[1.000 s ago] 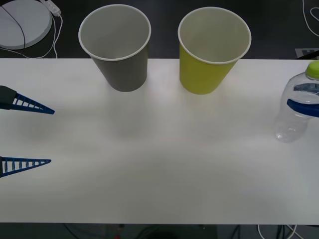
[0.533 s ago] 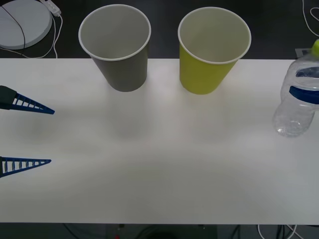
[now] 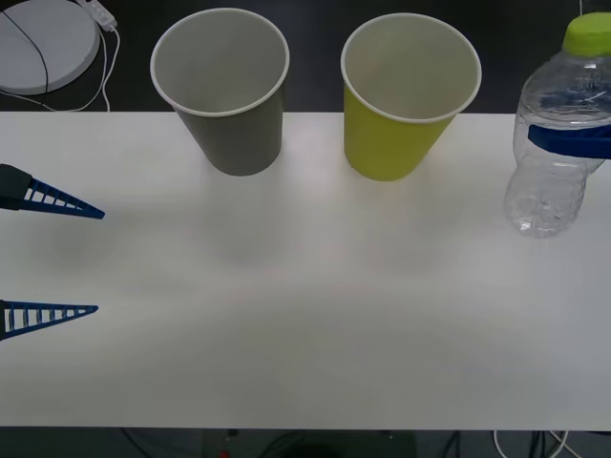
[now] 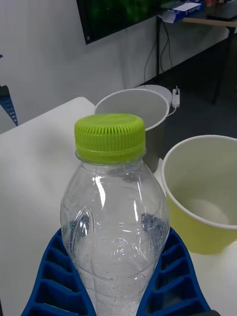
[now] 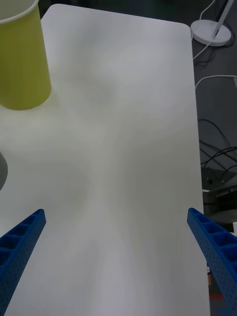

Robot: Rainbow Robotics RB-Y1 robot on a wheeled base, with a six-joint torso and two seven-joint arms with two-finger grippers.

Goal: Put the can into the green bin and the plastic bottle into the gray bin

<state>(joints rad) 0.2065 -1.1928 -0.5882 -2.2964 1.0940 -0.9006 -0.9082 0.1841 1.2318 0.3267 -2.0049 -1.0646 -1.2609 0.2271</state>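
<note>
Plastic bottle (image 3: 554,143) hangs upright in the right gripper (image 4: 116,284), clamped at its waist above the counter (image 3: 315,315), beside the empty green bin (image 3: 406,95) and empty gray bin (image 3: 224,91). Left gripper (image 3: 48,258) waits spread wide.

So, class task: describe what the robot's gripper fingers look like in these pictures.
Both grippers have blue plastic fingers. The left gripper shows two long tapered fingers with ladder-like open ribs narrowing to points. The right gripper has the same blue ribbed lattice, with thick curved inner faces. No cables or markings visible on the fingers.
</note>
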